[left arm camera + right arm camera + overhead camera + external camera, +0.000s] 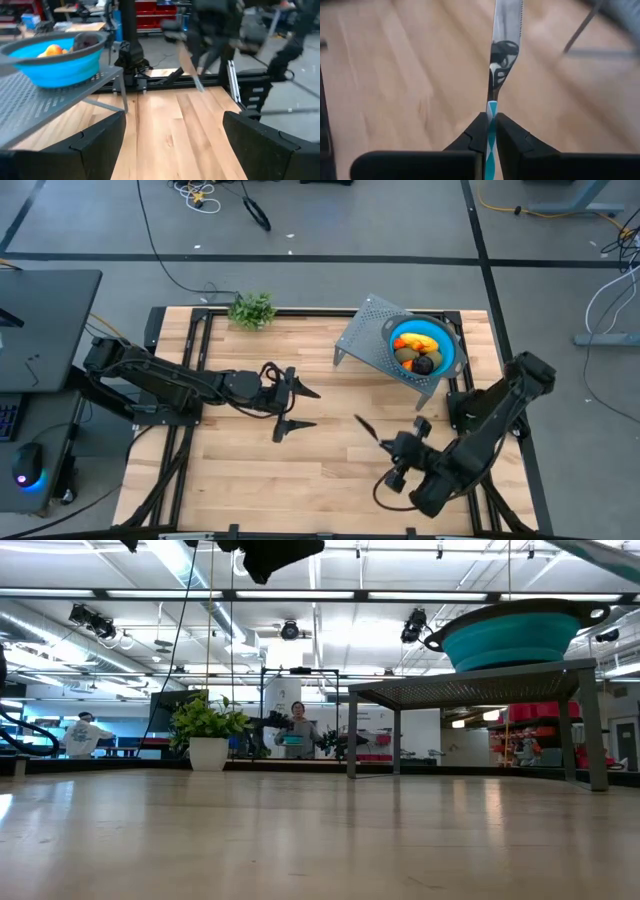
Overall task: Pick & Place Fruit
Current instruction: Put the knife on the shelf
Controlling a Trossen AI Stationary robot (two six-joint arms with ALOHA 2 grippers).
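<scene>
The fruit, orange, yellow, olive-green and dark pieces, lies in a blue bowl on a grey perforated stand at the table's far right. The left wrist view shows the bowl too. My right gripper, near the front right, is shut on a slim silver knife with a blue-and-white handle. My left gripper hovers open at mid-table, nothing between its fingers. My right gripper pinches the knife's blue-and-white handle between its two fingers, close to where the blade starts. The knife lies along the fingers, its blade sticking out beyond them toward the table's far left. It is lifted clear of the table.
A leafy green sprig sits at the table's far edge, left of the stand. Bare wood stretches between the two arms. The stand's legs rest on the table at the far right. People show in the room beyond.
</scene>
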